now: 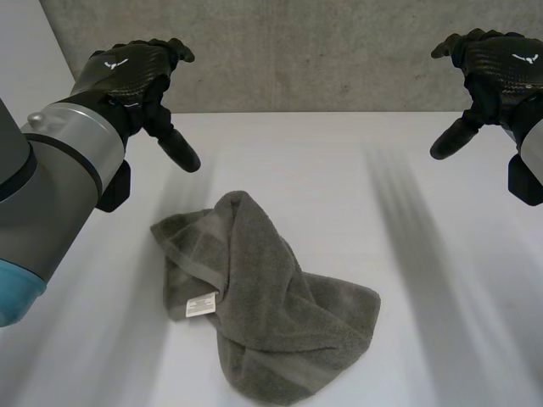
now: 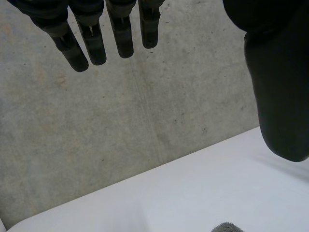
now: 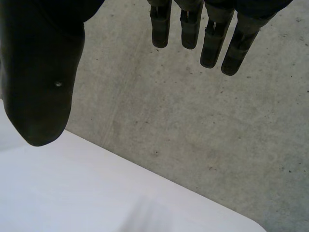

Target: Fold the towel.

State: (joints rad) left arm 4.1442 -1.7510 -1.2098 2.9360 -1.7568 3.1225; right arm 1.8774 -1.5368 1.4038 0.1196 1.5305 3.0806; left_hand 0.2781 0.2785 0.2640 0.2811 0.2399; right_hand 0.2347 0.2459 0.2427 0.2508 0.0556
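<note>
One grey towel (image 1: 267, 305) is recorded on the white desk (image 1: 339, 161), crumpled in a loose, uneven heap with several folds bunched over one another. It is placed near the middle of the desk, toward the robot's side. A small white label (image 1: 200, 304) is seen at the towel's edge on the side of the left arm. The left robot hand (image 1: 127, 68) is held in the air above the far left part of the desk, well apart from the towel. It is released, its fingers (image 2: 91, 46) stretched straight and its thumb (image 2: 280, 96) spread away from them; in the left wrist view a small tip of the towel is seen on the desk near the thumb. The right robot hand (image 1: 501, 68) is held likewise above the far right part of the desk, well apart from the towel. It is released too, with fingers (image 3: 210, 46) straight and thumb (image 3: 41, 87) set aside. A grey concrete floor (image 1: 322, 51) is noted behind the desk.
</note>
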